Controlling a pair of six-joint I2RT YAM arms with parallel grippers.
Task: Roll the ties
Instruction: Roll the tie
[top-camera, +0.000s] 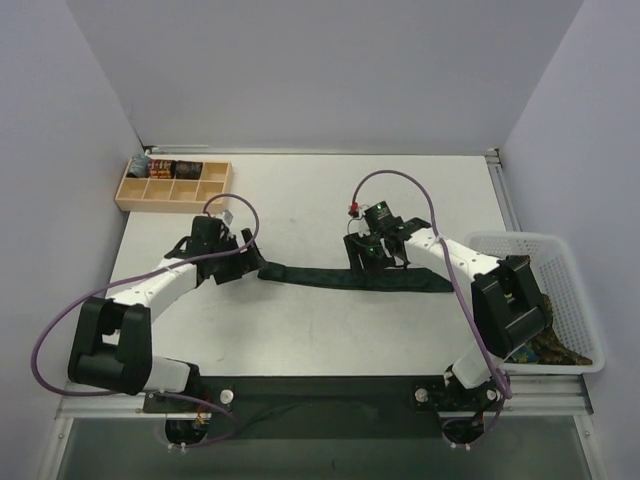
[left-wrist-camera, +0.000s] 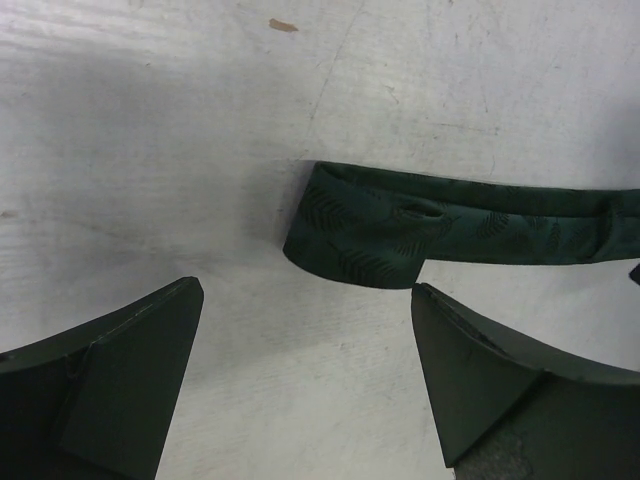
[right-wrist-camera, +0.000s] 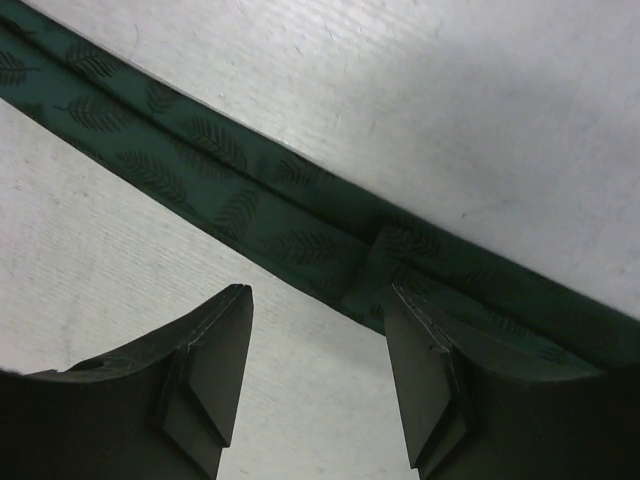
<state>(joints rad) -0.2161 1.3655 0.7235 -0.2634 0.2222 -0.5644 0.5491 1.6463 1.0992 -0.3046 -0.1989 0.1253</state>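
A dark green tie (top-camera: 320, 275) with a faint leaf print lies flat across the middle of the table. Its left end (left-wrist-camera: 345, 235) is folded back on itself, just beyond my left gripper (left-wrist-camera: 306, 290), which stands wide open over bare table with nothing between its fingers (left-wrist-camera: 130, 370). In the top view the left gripper (top-camera: 250, 262) sits at the tie's left tip. My right gripper (top-camera: 367, 260) hovers over the tie's middle. In the right wrist view the tie (right-wrist-camera: 250, 200) runs diagonally past the right gripper (right-wrist-camera: 320, 292), which is open and holds nothing. Its right finger (right-wrist-camera: 430, 370) overlaps the tie's edge.
A wooden compartment tray (top-camera: 173, 190) at the back left holds rolled items (top-camera: 165, 166). A white basket (top-camera: 510, 238) at the right edge holds patterned fabric (top-camera: 552, 345). Purple cables (top-camera: 440, 235) loop over both arms.
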